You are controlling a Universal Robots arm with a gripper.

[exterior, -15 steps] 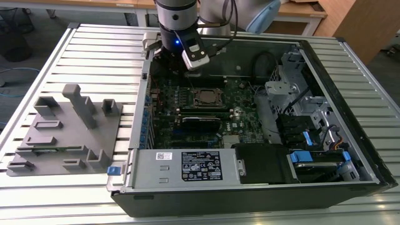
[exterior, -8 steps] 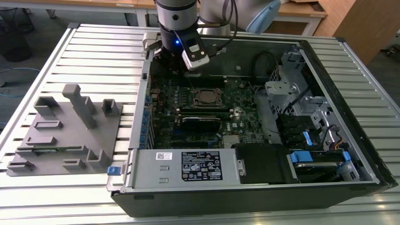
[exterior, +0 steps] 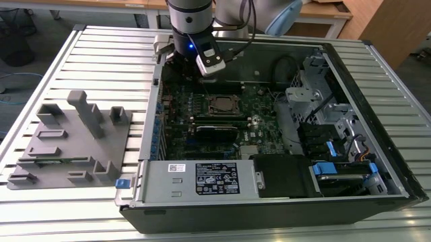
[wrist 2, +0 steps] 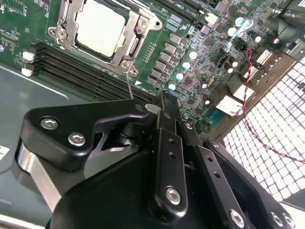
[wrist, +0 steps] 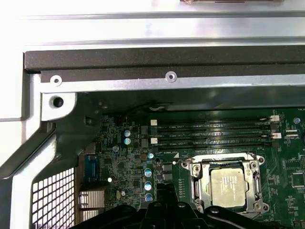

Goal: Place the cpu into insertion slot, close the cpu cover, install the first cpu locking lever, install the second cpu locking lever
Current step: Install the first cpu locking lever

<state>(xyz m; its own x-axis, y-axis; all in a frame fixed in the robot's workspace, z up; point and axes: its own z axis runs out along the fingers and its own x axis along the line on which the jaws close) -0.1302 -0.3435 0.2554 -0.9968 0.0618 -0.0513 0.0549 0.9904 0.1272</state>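
- Cpu [wrist: 230, 187] sits flat in the insertion slot [wrist: 206, 190], with the cpu cover [wrist: 258, 183] apparently folded down around it.
- Your jaws look closed and empty, poised just off the socket's corner.
- For the lever step, you'd likely do best pushing the thin lever rod [wrist 2: 129, 83] steadily, staying off the nearby capacitors [wrist 2: 186, 64].
- Second wrist view gives you that rod; exterior view gives the computer case [exterior: 202, 217] on the table [exterior: 101, 55].
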